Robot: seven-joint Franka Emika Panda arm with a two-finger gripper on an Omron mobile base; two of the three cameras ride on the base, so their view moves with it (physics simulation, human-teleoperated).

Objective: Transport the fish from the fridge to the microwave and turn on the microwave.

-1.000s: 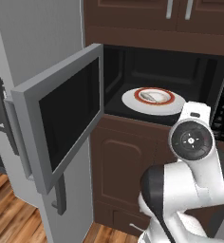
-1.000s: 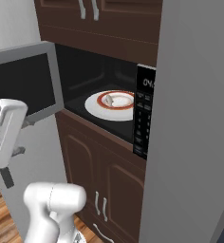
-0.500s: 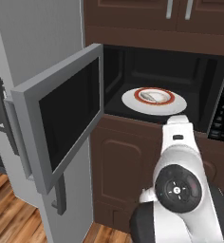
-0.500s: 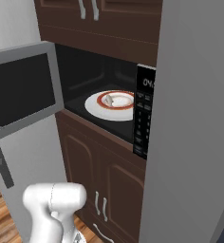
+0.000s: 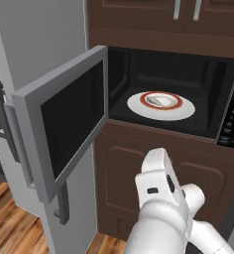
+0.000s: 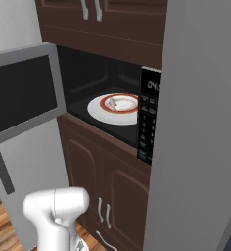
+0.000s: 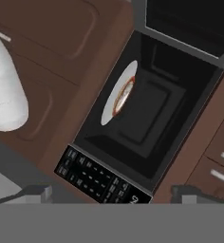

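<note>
The fish (image 5: 157, 101) lies on the plate (image 5: 177, 97) inside the open microwave (image 5: 173, 69), right of centre in the left base view. It is small and pale, and its long axis runs roughly side to side in that frame, slightly slanted; which end is the head I cannot tell. The plate sits on the white turntable (image 5: 139, 106), near the middle of the black cavity. The microwave door (image 5: 64, 124) stands swung out at the left of the frame. The keypad (image 6: 148, 122) runs down the right side of the opening. The arm (image 5: 161, 208) is folded low at the bottom of the frame, below the microwave and in front of the brown cabinet doors (image 6: 105, 186). The fingers are spread wide and hold nothing.
</note>
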